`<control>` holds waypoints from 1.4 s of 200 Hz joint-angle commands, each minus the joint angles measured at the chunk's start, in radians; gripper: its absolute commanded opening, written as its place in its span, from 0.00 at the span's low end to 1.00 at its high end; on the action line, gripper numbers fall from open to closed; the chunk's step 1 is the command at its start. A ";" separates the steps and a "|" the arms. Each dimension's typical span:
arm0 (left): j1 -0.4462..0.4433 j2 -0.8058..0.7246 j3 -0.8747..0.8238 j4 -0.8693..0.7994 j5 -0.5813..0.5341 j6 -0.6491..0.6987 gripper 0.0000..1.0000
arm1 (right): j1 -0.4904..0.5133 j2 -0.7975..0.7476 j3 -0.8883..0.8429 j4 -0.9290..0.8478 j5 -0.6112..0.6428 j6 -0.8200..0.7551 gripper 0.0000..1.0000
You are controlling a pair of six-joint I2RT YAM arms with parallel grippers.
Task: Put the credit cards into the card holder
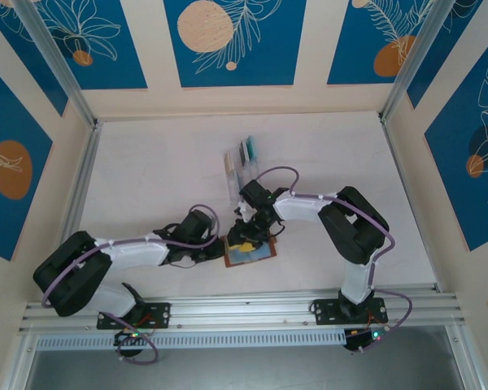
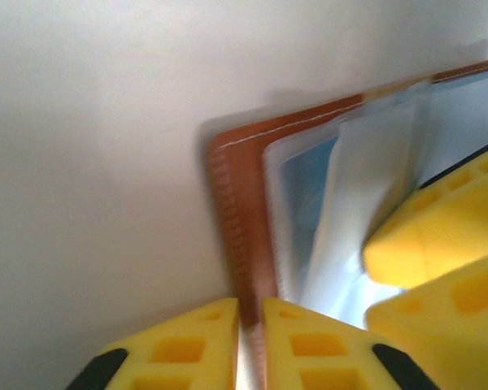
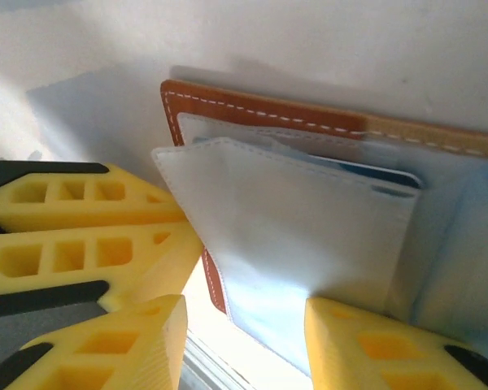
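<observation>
From above, the card holder [image 1: 258, 253] lies open on the white tabletop [image 1: 163, 171], near the front edge and between the two arms. The left end effector [image 1: 227, 249] is at its left edge, and the right end effector [image 1: 246, 240] comes down on it from behind. Farther back stands a clear rack [image 1: 232, 175] with several credit cards [image 1: 246, 151] upright in its slots, well apart from the holder.

In the left wrist view, the left end effector [image 2: 250, 345] is almost pressed together, and the brown stitched edge of the card holder [image 2: 236, 203] runs into the narrow gap. The yellow fingers [image 2: 439, 227] of the right arm rest on the pale inner pockets.

In the right wrist view, the right end effector [image 3: 246, 349] is spread. A pale pocket leaf [image 3: 293, 219] reaches down between the fingers and touches the one on the right of the picture. A blue card [image 3: 366, 169] sits inside a pocket, with only its top strip showing.
</observation>
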 commanded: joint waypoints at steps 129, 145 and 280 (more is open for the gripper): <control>0.098 -0.082 0.007 -0.131 0.028 0.042 0.21 | 0.013 -0.025 0.139 -0.220 0.146 -0.080 0.52; 0.112 -0.085 0.012 -0.129 0.040 0.045 0.21 | 0.005 -0.041 0.156 -0.250 0.138 -0.099 0.52; 0.260 -0.100 0.070 -0.052 0.179 0.053 0.23 | -0.125 -0.061 0.379 -0.384 0.211 -0.207 0.30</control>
